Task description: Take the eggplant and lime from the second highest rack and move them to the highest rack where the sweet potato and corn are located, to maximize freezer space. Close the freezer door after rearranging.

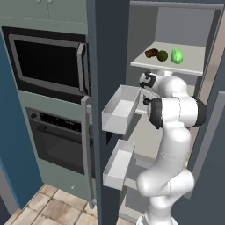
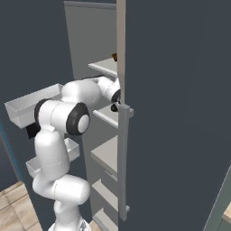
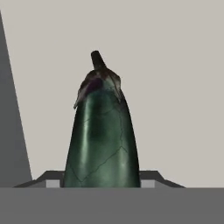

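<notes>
- Two dark fingertips of the pincer (image 3: 101,183) are pressed onto the eggplant (image 3: 103,140), which stands between them, its stem pointing away from the hand.
- Above the pincer, on the highest rack (image 1: 193,66), the sweet potato (image 1: 151,53), lime (image 1: 162,56) and corn (image 1: 176,56) sit in a row, close together.
- Left of the pincer, the freezer door (image 1: 107,48) stands open with two white bins (image 1: 121,110).
</notes>
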